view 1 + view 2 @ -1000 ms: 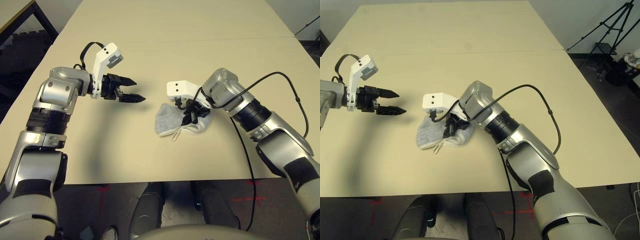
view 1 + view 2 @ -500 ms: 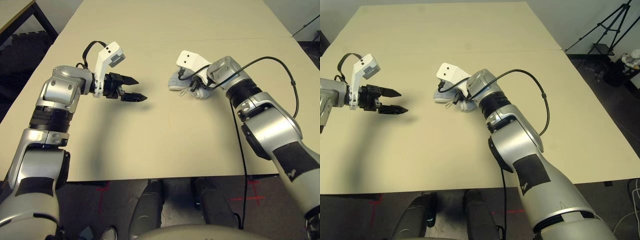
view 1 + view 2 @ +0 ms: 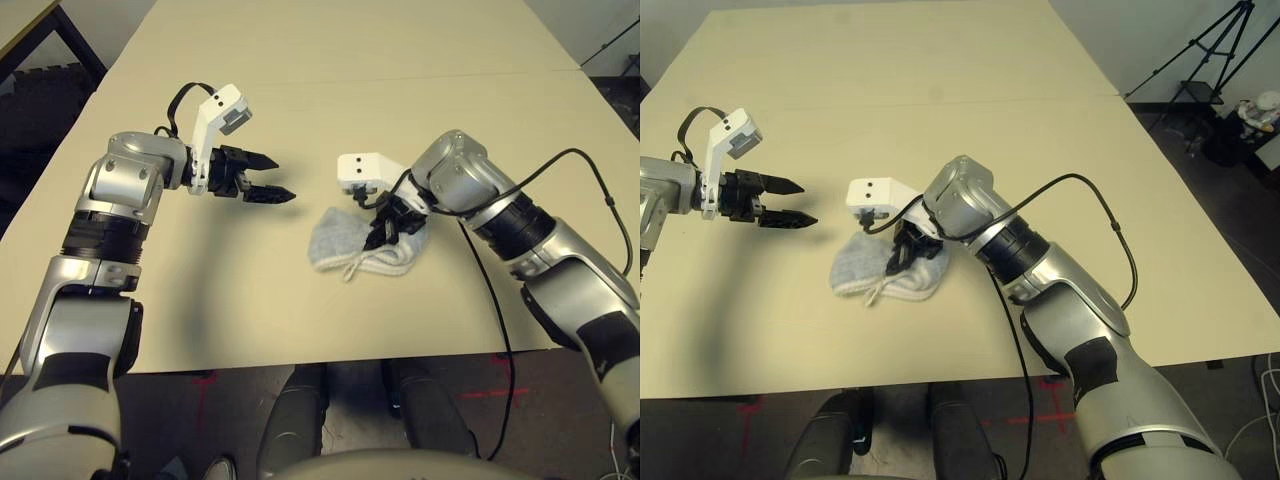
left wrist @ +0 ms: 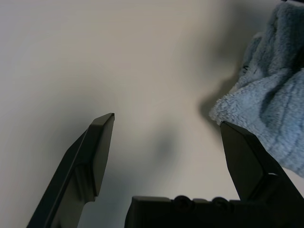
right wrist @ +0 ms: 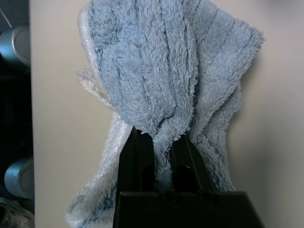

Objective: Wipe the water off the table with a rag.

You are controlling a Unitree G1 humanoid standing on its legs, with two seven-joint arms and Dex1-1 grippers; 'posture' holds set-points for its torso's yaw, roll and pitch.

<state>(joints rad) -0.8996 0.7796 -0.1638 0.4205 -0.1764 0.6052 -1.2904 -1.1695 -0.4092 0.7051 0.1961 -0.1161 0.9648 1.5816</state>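
Observation:
The grey-blue rag (image 3: 350, 246) lies bunched on the beige table (image 3: 420, 90), a little right of the middle. My right gripper (image 3: 381, 231) presses down on it from the right, shut on a fold of the rag (image 5: 161, 80). My left gripper (image 3: 276, 190) hovers open to the left of the rag with nothing between its fingers (image 4: 97, 152); the rag's edge (image 4: 278, 104) lies just past them. The water drops are hidden or out of view.
A thin seam (image 3: 450, 76) crosses the far part of the table. A black cable (image 3: 594, 196) loops from my right forearm over the table's right side. A smaller tan table with a black frame (image 3: 30, 22) stands far left; a tripod (image 3: 1215, 55) stands far right.
Half a second ago my right gripper held the rag farther out on the table; it has dragged it back toward me, near where it was a second ago. The left gripper has hardly moved.

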